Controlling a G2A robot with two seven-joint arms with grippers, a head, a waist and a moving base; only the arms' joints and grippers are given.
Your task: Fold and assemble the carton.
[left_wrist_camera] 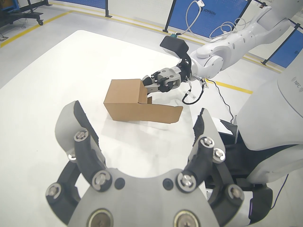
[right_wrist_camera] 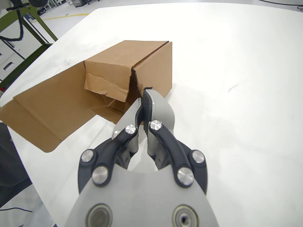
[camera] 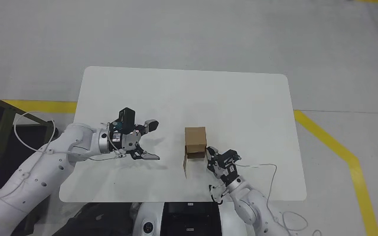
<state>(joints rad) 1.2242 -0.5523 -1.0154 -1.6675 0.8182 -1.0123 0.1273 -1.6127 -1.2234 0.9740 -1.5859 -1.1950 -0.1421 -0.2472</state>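
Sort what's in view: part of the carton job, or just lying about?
Job:
carton
left tool, open, clear of it
right tool, shut at its flap
table under it

Lying about:
blue panels
green frame
floor cable

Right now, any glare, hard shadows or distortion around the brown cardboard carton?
Top view: brown cardboard carton evenly lit, no glare on the white table. Left wrist view: soft shadow beneath the carton. Right wrist view: carton's interior shaded. Both wrist views: wide-angle warp near edges.
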